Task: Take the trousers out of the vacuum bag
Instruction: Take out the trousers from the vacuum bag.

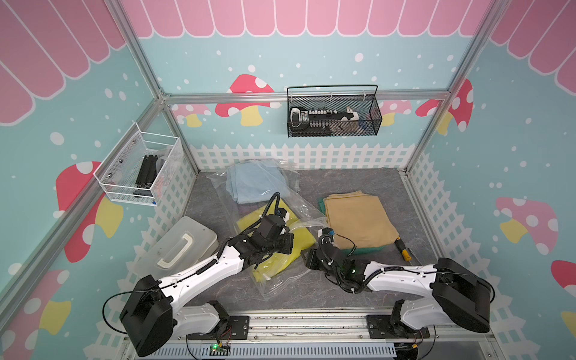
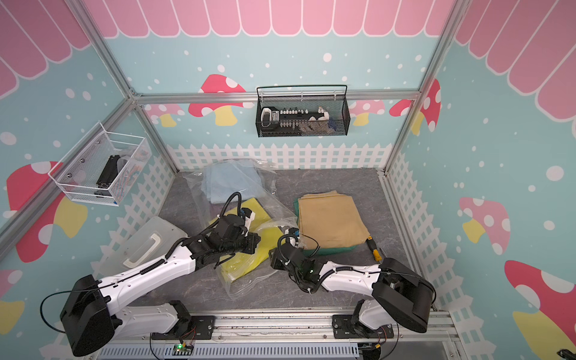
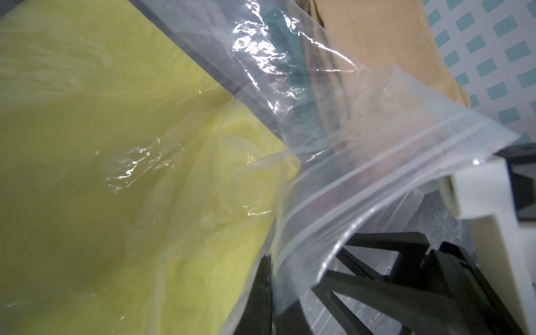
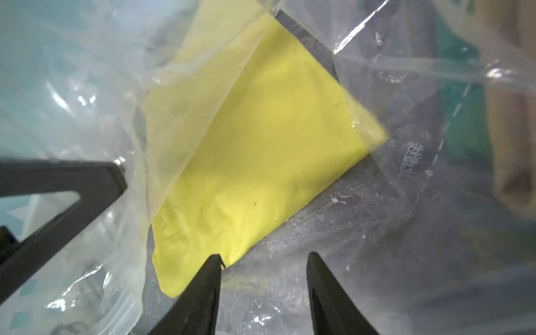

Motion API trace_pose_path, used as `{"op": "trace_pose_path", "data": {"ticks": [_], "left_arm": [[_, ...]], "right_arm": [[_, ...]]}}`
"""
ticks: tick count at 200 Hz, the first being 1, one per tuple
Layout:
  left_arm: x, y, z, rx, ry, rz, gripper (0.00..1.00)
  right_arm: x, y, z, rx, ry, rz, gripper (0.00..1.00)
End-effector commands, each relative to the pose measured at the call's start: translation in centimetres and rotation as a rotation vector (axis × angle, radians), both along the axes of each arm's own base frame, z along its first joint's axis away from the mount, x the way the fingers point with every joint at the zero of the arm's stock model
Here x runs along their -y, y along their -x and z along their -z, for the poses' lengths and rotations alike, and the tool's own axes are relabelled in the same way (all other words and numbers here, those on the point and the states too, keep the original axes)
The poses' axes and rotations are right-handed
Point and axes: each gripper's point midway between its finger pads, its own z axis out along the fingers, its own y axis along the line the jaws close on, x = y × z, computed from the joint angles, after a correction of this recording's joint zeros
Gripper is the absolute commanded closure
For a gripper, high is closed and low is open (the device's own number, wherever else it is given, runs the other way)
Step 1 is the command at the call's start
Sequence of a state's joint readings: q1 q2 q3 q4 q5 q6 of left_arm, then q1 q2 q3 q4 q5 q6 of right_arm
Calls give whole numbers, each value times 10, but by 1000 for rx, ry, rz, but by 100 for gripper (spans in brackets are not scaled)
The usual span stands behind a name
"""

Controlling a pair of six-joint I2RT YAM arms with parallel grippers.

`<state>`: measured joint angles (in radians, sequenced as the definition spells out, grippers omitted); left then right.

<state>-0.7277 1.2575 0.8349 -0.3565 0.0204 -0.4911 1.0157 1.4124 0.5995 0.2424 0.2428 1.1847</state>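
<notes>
Left gripper (image 1: 288, 243) is clamped on the zip edge of the vacuum bag (image 3: 377, 162); only the left wrist view shows this hold. Right gripper (image 4: 264, 258) stands with fingers apart at the bag mouth, facing the yellow trousers (image 4: 255, 139) inside. Both top views add 3 pairs: light blue trousers (image 1: 252, 184) in the bag's far end, and tan trousers (image 1: 358, 218) stacked on dark green trousers (image 1: 364, 249) outside.

A lab test booth, shown by its aluminium frame (image 1: 405, 93) and mushroom-printed backdrop walls (image 1: 311, 59).
</notes>
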Motion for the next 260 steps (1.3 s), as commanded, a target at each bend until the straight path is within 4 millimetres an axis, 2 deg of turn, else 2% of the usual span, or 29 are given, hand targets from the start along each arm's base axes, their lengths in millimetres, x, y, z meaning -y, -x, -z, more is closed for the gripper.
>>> {"op": "trace_pose_path", "data": {"ticks": [1,36,88,128,188,233,260], "left_arm": [[9,-7,-10,19,40,6,100],[18,-6,-5,7,60,18,100],[26,-3,3,-2,55,24,100],[21,-4,-5,24,39,15,100],[16,-8,-13,44,-1,15,100],[7,-9,-20,67,-43,7,100],[5,-8,-26,79,-37,5,100]], "right_arm": [[2,-15,-3,-15,-42,78,51],[14,-28,20,-87,-34,134,51],[23,-38,39,-129,-2,194,49],[-1,-33,16,-94,-67,66,53],[-31,0,-22,-69,-114,-128,54],[-41,29,-33,-47,-7,-244,53],[-31,27,-23,-46,59,-196,54]]}}
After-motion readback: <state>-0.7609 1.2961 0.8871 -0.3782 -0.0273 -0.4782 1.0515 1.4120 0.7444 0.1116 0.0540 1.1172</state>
